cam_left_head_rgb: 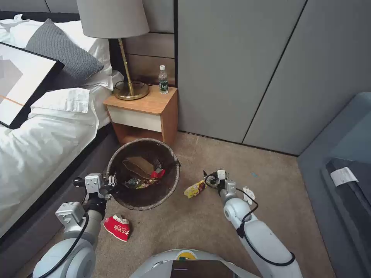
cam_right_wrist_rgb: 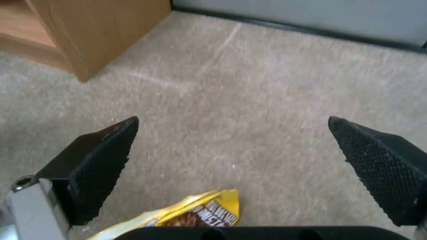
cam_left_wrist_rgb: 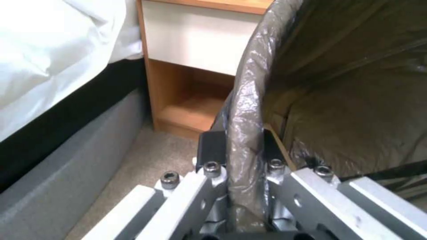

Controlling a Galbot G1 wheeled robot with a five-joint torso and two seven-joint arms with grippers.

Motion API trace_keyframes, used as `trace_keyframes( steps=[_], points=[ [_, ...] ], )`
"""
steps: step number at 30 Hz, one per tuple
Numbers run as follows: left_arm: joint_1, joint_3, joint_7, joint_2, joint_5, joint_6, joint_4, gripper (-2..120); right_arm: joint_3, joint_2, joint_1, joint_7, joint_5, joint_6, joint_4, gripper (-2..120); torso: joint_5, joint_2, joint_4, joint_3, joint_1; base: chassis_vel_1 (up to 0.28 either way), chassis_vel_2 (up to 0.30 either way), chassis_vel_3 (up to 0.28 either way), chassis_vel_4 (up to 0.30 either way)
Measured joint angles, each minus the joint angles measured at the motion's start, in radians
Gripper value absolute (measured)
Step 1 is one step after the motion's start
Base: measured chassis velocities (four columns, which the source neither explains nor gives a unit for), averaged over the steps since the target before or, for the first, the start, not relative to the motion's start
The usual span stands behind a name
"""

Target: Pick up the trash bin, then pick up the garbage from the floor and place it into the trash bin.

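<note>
Beige carpet beside the nightstand (cam_left_head_rgb: 145,112): the left gripper (cam_left_wrist_rgb: 238,156) clamps the trash bin (cam_left_head_rgb: 143,173) rim, while the right gripper (cam_right_wrist_rgb: 231,146), jaws spread wide, hovers just beyond the yellow wrapper (cam_right_wrist_rgb: 195,213), which lies bin-side of it.

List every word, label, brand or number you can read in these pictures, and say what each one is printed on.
Nothing can be read for certain.
Red cup on the carpet: white characters, too small to read.
Yellow wrapper below the open right claw: brown-and-white print, blurred.
Bottle on the nightstand: green label, too small.
White tag on the grey seat: dark marks, too small.
Trash bin, its rim held by the left claw: no text.
</note>
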State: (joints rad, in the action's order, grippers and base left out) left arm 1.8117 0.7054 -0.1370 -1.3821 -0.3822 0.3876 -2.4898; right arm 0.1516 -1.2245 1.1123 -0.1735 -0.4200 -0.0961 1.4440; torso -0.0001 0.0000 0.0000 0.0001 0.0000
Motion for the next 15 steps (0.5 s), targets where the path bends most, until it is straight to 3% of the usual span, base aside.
trace_keyframes(
  steps=[15],
  points=[
    [0.0,0.0,-0.001,-0.003,0.0,0.0,-0.001,2,-0.07,-0.057,-0.116,-0.076,-0.121,-0.071,-0.162,100,0.0,0.0,0.0001,0.0,0.0,0.0,0.0,0.0,0.0]
  ],
)
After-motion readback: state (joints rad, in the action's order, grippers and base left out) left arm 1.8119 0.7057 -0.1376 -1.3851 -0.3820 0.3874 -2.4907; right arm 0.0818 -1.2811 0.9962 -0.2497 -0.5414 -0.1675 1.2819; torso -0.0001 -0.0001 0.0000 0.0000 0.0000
